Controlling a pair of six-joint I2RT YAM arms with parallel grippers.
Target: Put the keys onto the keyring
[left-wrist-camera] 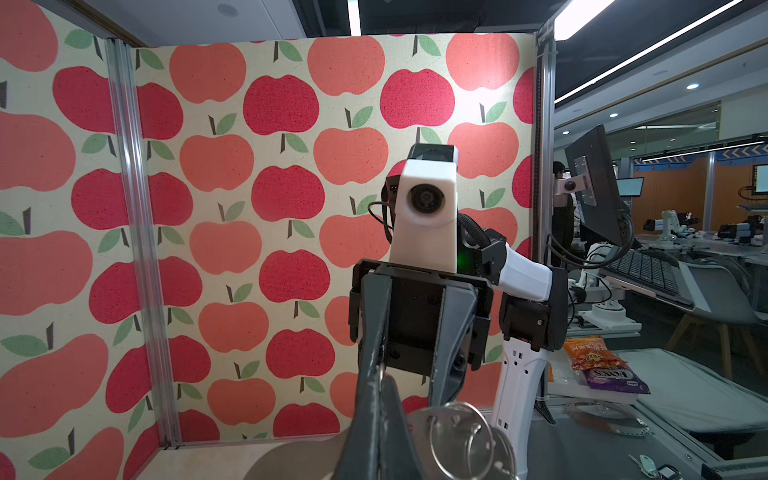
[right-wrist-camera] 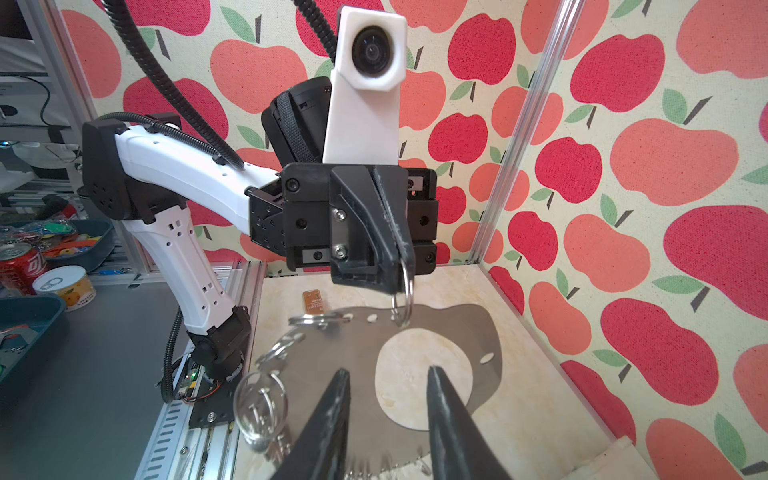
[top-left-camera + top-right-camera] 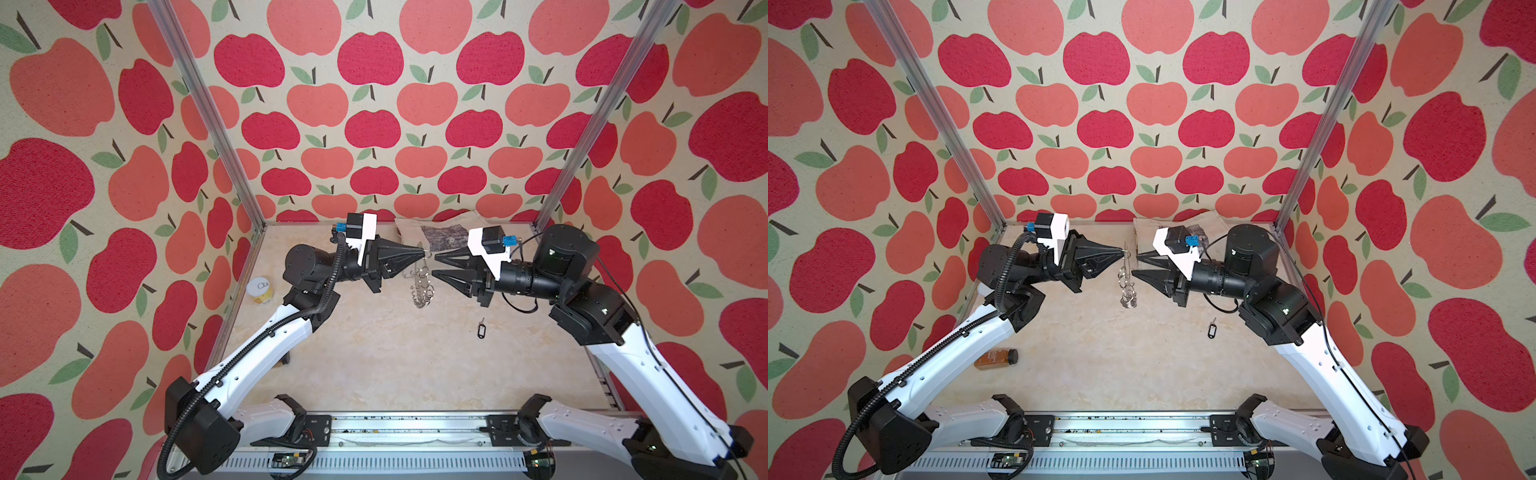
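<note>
The keyring [image 3: 420, 286] [image 3: 1128, 286] is a flat grey plate fringed with silver rings; it hangs above the table, edge-on in both top views. My left gripper [image 3: 422, 250] [image 3: 1122, 249] [image 1: 376, 374] is shut on one ring at its top. The right wrist view shows that ring pinched in the left gripper [image 2: 401, 266], with the keyring plate [image 2: 332, 353] hanging below. My right gripper [image 3: 434, 264] [image 3: 1134, 264] [image 2: 387, 370] faces the plate's flat side, close to it, open and empty. The keys [image 3: 481, 329] [image 3: 1212, 328], a black-framed tag with a tiny silver key, lie on the table below my right arm.
A yellow can [image 3: 259, 291] stands on the table at its left edge. An amber bottle [image 3: 996, 358] lies at the front left beside my left arm. A printed paper or cloth [image 3: 440, 232] lies at the back wall behind the grippers. Apple-patterned walls enclose three sides.
</note>
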